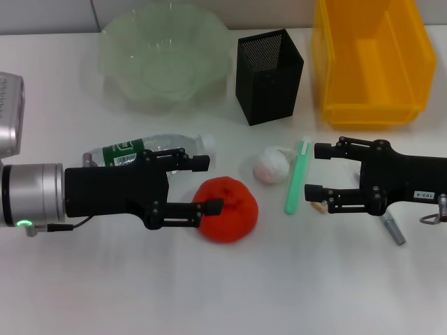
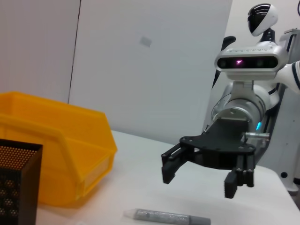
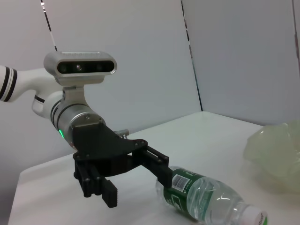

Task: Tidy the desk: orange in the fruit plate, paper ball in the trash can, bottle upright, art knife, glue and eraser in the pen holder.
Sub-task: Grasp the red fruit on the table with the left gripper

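The red-orange orange [image 1: 230, 211] lies mid-table. My left gripper [image 1: 214, 184] hovers open at its left side, the lower fingertip overlapping the fruit and nothing between the fingers. Behind that arm the bottle [image 1: 155, 149] lies on its side. It shows again in the right wrist view as the bottle [image 3: 208, 200] under the left gripper [image 3: 136, 180]. The paper ball [image 1: 271, 166], the green art knife [image 1: 296, 177] and the tiny eraser [image 1: 316, 207] lie just left of my open, empty right gripper [image 1: 312, 172]. The grey glue [image 1: 393, 229] lies under the right arm.
Along the back stand the pale-green fruit plate [image 1: 209, 38], the black mesh pen holder [image 1: 269, 70] and the yellow trash can [image 1: 332, 77]. The left wrist view shows the right gripper [image 2: 208, 172] above the glue [image 2: 166, 216], beside the trash can [image 2: 56, 150].
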